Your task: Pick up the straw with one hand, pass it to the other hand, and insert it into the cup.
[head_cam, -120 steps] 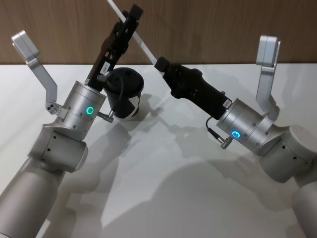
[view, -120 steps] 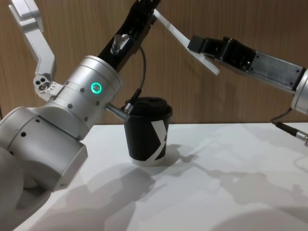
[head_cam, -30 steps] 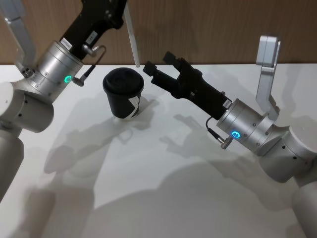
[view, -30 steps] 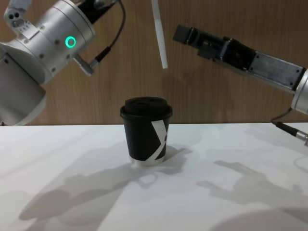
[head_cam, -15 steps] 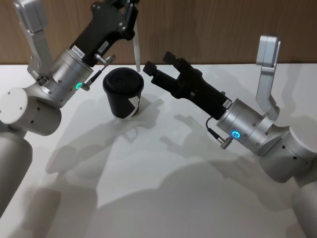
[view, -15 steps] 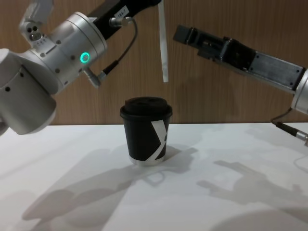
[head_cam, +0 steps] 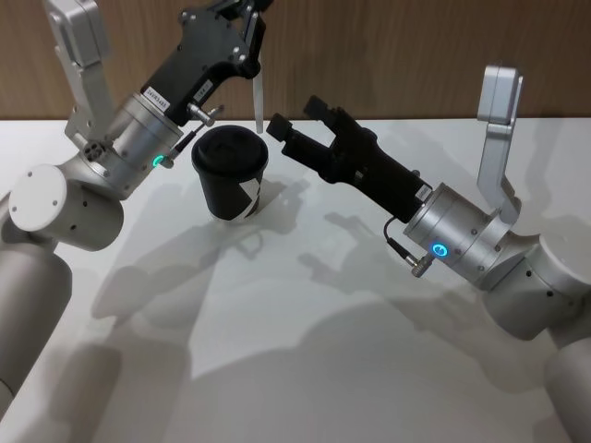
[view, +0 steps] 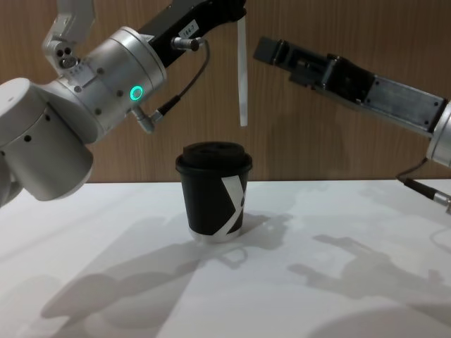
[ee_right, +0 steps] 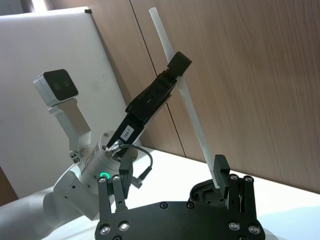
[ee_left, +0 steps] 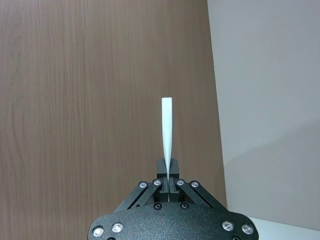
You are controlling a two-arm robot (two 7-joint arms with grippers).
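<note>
The white straw (head_cam: pixel 260 101) (view: pixel 242 70) hangs upright with its lower end just above the lid of the black cup (head_cam: pixel 231 171) (view: pixel 213 190), near the lid's right rim. My left gripper (head_cam: pixel 249 17) (ee_left: pixel 167 176) is shut on the straw's upper part (ee_left: pixel 166 130). To the right of the straw my right gripper (head_cam: pixel 295 114) (view: pixel 271 49) is open and holds nothing, level with the straw's lower half. The right wrist view shows its spread fingers (ee_right: pixel 221 172), the straw (ee_right: pixel 185 100) beyond them and the cup's lid (ee_right: pixel 204 192).
The cup stands on a white table (head_cam: pixel 305 351) (view: pixel 317 296) near its far edge, with a wooden wall (view: pixel 317 141) close behind. Both arms reach over the table's back half.
Four seconds ago both grippers held the slanted straw; the right has let go. The left has turned it upright and lowered it towards the lid.
</note>
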